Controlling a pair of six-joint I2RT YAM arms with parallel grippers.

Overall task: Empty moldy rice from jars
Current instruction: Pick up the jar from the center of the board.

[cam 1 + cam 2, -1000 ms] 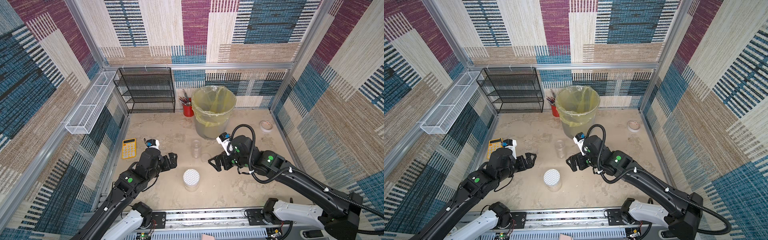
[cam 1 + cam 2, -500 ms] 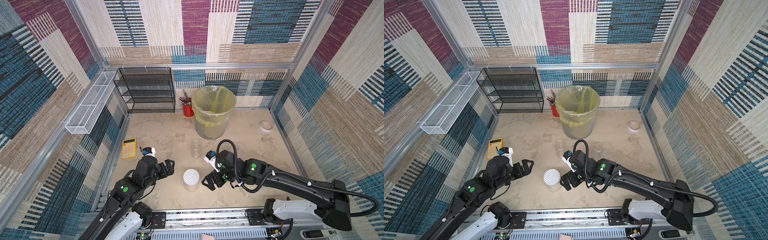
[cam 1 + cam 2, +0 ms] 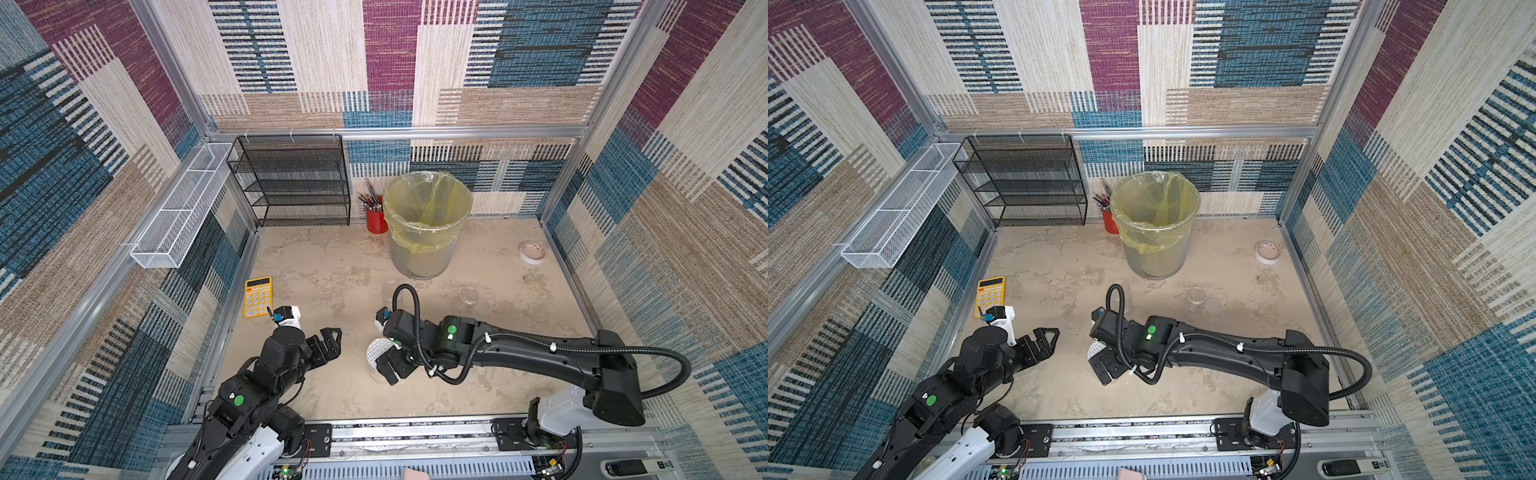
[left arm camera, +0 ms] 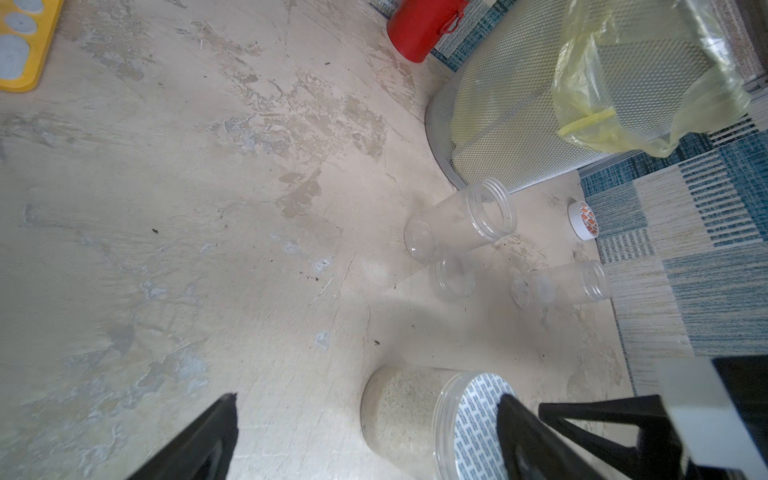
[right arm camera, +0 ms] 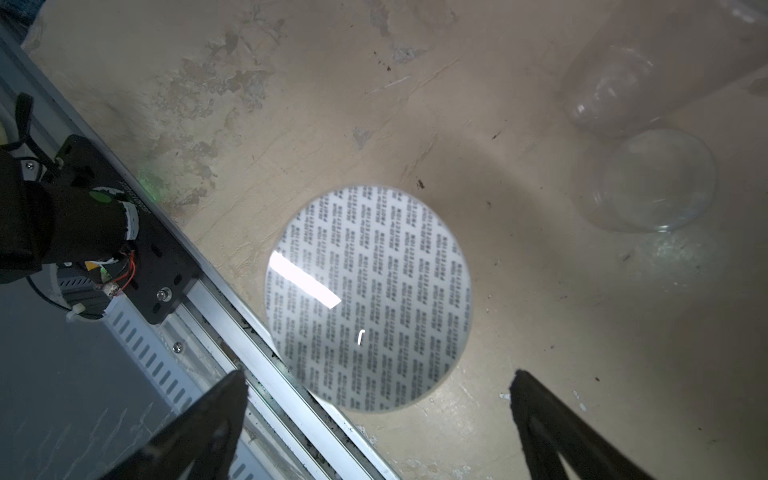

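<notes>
Right gripper [image 5: 376, 384] hangs jaws-wide over the jar [image 4: 405, 419] at the front of the table [image 3: 316, 257] — printed white lid [image 5: 368, 297] on, pale rice [image 4: 399, 395] showing through the wall. Left gripper [image 3: 330, 341], equally spread and empty, points at it from nearby. Clear plastic and a modest fill suggest a light load, but the smooth wall looks slippery and may flex under a hard squeeze. The surest hold appears to be the wall below the lid, with other jaws across the lid's rim — a wide span. Two lidless empty jars [image 4: 461, 226] stand by the bin [image 3: 419, 262], well apart.
</notes>
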